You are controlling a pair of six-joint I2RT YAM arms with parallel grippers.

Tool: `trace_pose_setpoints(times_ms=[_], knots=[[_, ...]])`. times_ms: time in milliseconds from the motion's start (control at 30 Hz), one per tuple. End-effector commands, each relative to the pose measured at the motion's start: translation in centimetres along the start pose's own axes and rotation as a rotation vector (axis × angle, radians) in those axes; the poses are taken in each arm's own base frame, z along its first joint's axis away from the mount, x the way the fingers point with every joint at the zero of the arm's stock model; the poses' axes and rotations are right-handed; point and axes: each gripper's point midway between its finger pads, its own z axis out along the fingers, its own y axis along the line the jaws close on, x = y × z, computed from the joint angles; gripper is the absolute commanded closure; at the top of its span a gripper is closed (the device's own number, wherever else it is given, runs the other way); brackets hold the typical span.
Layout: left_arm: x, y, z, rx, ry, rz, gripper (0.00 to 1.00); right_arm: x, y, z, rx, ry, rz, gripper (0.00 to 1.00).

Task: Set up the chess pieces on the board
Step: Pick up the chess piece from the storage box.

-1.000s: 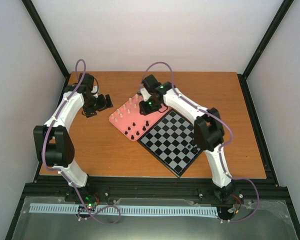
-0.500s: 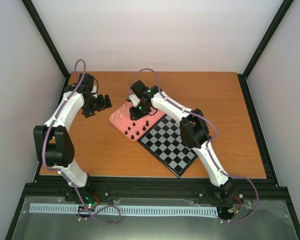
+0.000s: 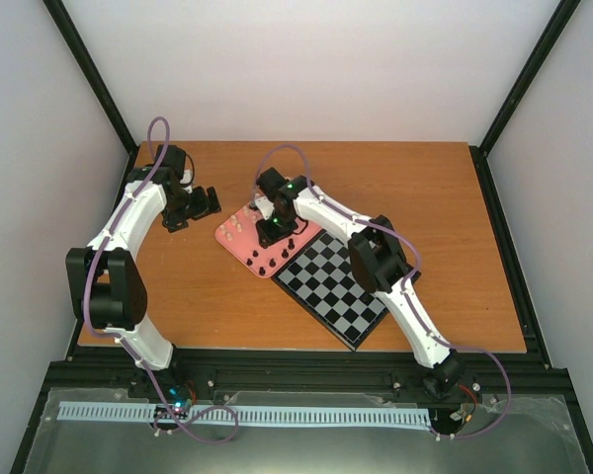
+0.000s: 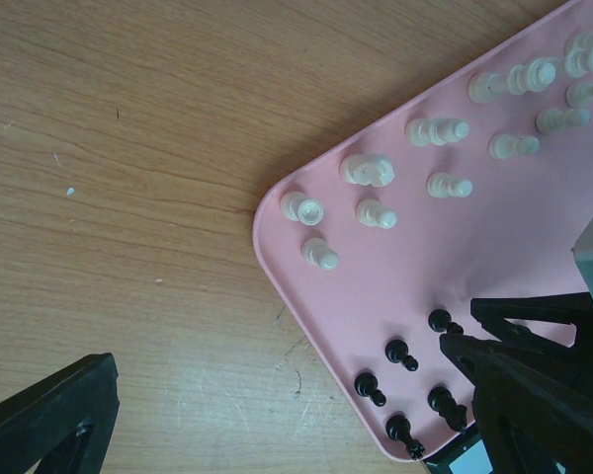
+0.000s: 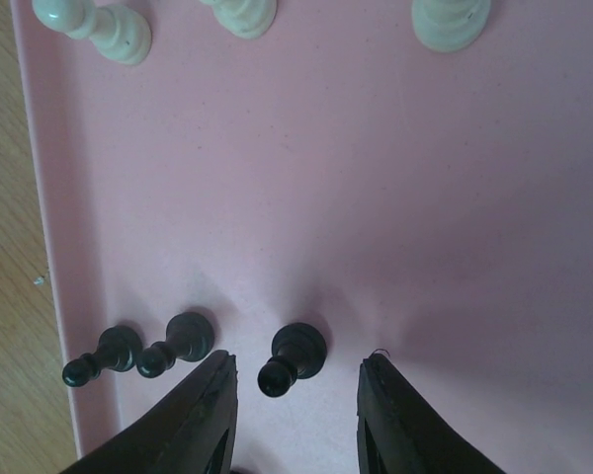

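**Chess pieces (image 3: pixel 260 247) nearly all on the tray, board not yet filled**

Top view: most stand on a pink tray (image 3: pixel 227 235) touching the left edge of the board (image 3: pixel 341 286). The board carries a black piece, but nearly all of the setup is left to do. The left claw (image 3: pixel 206 202) hangs spread over the table (image 3: pixel 425 197), left of the tray.

Left wrist view: cream pieces (image 4: pixel 371 170) stand apart from black pieces (image 4: pixel 400 351).

Right wrist view: the right claw (image 5: pixel 295 420) is spread either side of one black pawn (image 5: pixel 292 360), not yet pinching it.

My white right arm (image 3: pixel 328 209) stretches forward and leftward, the right black two-finger end effector (image 5: pixel 295 380) aimed downward, fingers parted; my white left arm (image 3: pixel 128 222) is folded, the left black two-finger end effector (image 4: pixel 277 430) spread wide, holding nothing
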Motion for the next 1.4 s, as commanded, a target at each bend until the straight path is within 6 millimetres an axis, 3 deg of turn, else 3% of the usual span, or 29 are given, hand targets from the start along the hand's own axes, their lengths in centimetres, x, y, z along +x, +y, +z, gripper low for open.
trace_pose_setpoints(times_ms=[0,433,800,1167,1367], knots=[[0.0,-0.4,-0.1,0.011,0.006,-0.007,0.00,0.0,0.4,0.9,-0.004,0.010,-0.015,0.65],[0.0,-0.4,0.0,0.015,0.004,-0.003,0.00,-0.2,0.3,1.5,0.000,0.010,-0.004,0.74],[0.1,-0.6,0.1,0.028,0.010,-0.005,0.00,-0.3,0.0,0.8,0.030,0.002,-0.008,0.96],[0.0,-0.9,0.0,0.037,0.008,-0.003,0.00,-3.4,0.3,-6.2,0.105,-0.146,-0.029,0.97],[0.0,-0.8,-0.1,0.037,0.006,-0.002,0.00,-2.9,0.0,-10.8,0.118,-0.172,0.002,0.97]])
